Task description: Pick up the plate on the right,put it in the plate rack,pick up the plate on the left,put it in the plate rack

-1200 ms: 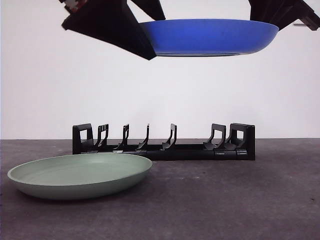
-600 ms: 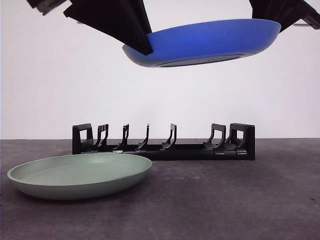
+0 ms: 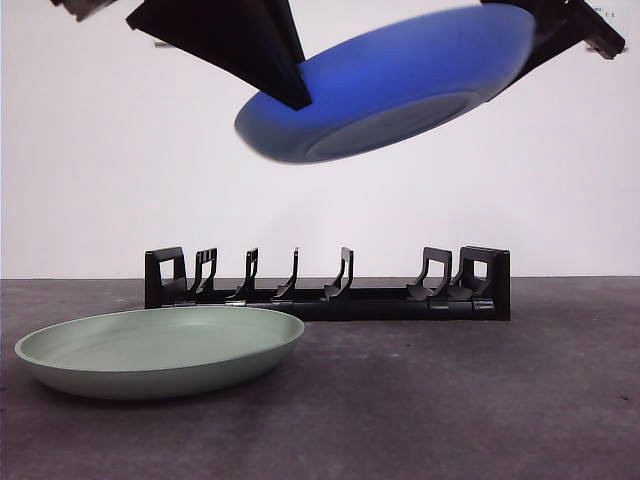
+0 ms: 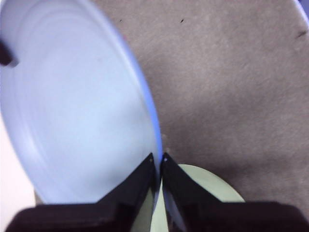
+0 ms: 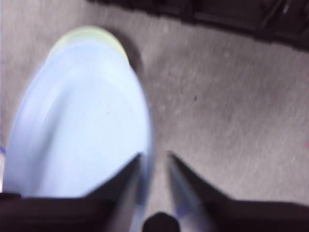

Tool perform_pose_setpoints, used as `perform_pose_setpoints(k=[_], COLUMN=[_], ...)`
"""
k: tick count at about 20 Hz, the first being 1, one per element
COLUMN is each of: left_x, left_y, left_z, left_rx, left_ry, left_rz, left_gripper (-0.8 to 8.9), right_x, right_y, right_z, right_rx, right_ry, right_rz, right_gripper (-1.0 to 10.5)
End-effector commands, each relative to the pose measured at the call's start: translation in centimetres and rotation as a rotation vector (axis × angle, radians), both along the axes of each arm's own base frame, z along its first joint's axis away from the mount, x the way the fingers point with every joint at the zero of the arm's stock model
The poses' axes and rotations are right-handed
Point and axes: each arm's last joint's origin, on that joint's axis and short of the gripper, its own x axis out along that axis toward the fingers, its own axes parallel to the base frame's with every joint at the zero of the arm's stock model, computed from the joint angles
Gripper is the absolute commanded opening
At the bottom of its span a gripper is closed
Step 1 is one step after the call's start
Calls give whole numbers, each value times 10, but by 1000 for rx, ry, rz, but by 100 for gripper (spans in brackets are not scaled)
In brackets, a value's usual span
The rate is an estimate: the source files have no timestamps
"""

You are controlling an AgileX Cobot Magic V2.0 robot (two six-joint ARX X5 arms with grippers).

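A blue plate (image 3: 390, 90) hangs tilted high above the plate rack (image 3: 330, 300), its left end lower than its right. My left gripper (image 3: 297, 95) is shut on that plate's left rim, and in the left wrist view the jaws (image 4: 158, 157) pinch the blue plate (image 4: 72, 106). My right gripper (image 3: 545, 35) is at the plate's raised right end. In the blurred right wrist view its jaws (image 5: 154, 157) stand apart on either side of the blue plate's (image 5: 82, 125) rim, with table showing between them. A pale green plate (image 3: 160, 350) lies flat on the table at the front left.
The black rack stands across the middle of the dark table, its curved dividers upright and holding nothing. The green plate (image 4: 207, 181) lies below my left gripper. In the right wrist view the green plate (image 5: 89, 35) shows beyond the blue one, and the rack (image 5: 231, 17) is along the top edge.
The blue plate has gone from level to steeply tilted, left end down and right end up. The left gripper has turned with it. The green plate and rack have not moved.
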Motion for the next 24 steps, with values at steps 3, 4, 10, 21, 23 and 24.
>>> perform_pose_setpoints(k=[3,4,10,21,23,24], left_x=[1,1,11,97,107,111], left_y=[0,0,-2,57,65,68], left_z=[2,2,9,46,44,43], left_rx=[-81,-97,-315,-1090,-1099,-1099], left_ry=[61,79,197,442,438,446], left_rz=[96,105,195,448,461,455], left_gripper=[-8,-8,-8,-8,-8,-8], right_x=[1,2,-21,-87,-88,-88], right_y=[-2,-2,-19,-38,-37,-37], right_z=[13,22,119,147,144,143], right_rx=[14,25,-10,-66,-58,-48], right_ry=[-52,-84,-482,-478,-436,-421], right_rz=[-29,-48,-239,-172,-145,-132], right_gripper=[262,263,288,285,284,284])
